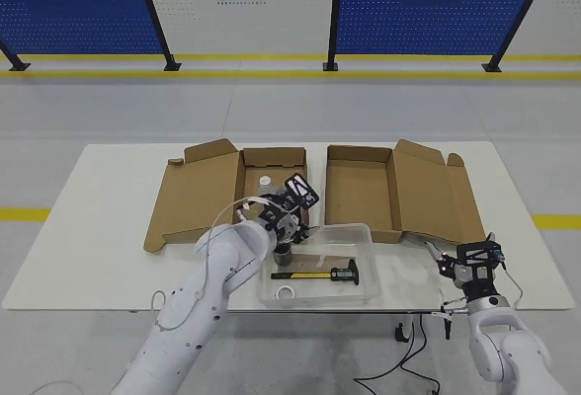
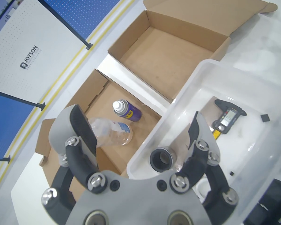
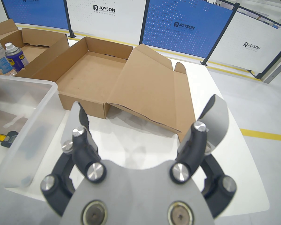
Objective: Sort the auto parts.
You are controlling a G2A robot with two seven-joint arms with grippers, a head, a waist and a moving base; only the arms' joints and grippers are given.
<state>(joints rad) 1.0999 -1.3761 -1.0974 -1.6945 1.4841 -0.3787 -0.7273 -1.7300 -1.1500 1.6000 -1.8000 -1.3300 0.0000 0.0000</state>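
Note:
My left gripper (image 2: pixel 138 128) (image 1: pixel 291 220) hangs open over the far-left corner of the clear plastic bin (image 2: pixel 224 71) (image 1: pixel 365 233), with nothing between its fingers. Just below it a black cylindrical bushing (image 2: pixel 162 159) (image 1: pixel 284 255) stands in the bin. A digital caliper (image 2: pixel 227 119) (image 1: pixel 322 275) and a white ring (image 1: pixel 286 292) also lie in the bin. A blue spray can (image 2: pixel 127 111) (image 3: pixel 16 56) and a clear bottle (image 2: pixel 111 131) rest in the left cardboard box (image 1: pixel 271 158). My right gripper (image 3: pixel 146 115) (image 1: pixel 468 257) is open above the table's front right.
The right cardboard box (image 1: pixel 358 193) (image 3: pixel 91 76) (image 2: pixel 168 57) stands open with nothing inside, its lid (image 1: pixel 429 193) flat toward the table's right end. Two small black bits (image 2: pixel 265 117) lie in the bin. Bare tabletop (image 1: pixel 103 227) lies left of the boxes.

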